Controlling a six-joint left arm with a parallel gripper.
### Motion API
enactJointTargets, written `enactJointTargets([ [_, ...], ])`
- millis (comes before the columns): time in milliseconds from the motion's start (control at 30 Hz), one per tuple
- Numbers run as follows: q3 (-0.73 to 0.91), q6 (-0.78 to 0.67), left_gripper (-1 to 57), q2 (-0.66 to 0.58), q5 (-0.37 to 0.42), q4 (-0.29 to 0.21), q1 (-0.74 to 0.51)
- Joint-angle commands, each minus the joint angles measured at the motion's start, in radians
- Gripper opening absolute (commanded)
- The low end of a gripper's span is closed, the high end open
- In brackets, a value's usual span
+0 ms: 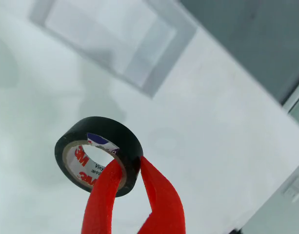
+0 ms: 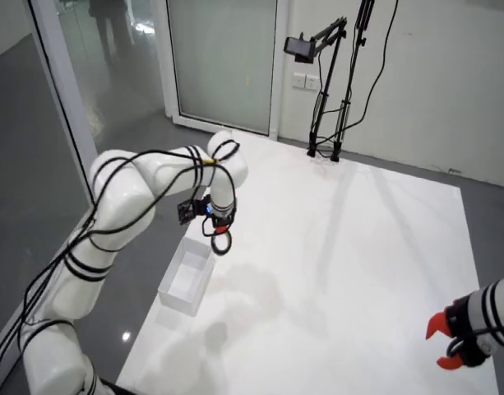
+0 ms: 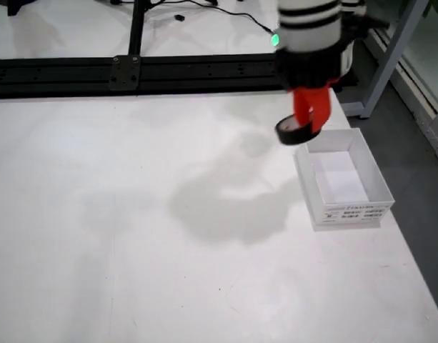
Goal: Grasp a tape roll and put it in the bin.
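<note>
A black tape roll [image 1: 98, 155] with a 3M-printed core hangs in the air, pinched through its wall by my red-fingered gripper [image 1: 131, 170], which is shut on it. In the side view the tape roll [image 3: 298, 133] hangs just beyond the far-left corner of the white bin [image 3: 344, 179], held by the gripper [image 3: 309, 121]. From overhead the tape roll [image 2: 222, 243] is above the table beside the bin [image 2: 187, 276]. In the wrist view the bin [image 1: 115, 36] lies blurred, far below and ahead.
The white table [image 3: 133, 236] spreads wide to the left of the bin. A black rail [image 3: 133, 71] runs along its far side. A second arm's red gripper [image 2: 446, 339] rests at the table's right edge in the overhead view.
</note>
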Motion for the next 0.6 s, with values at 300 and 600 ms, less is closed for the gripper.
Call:
enactJointTargets([
  [300,0.402,-0.15,-0.8,-0.254,0.015,-0.034,0.154],
  [600,0.402,-0.196,-0.8,-0.122,-0.089,-0.028,0.159],
])
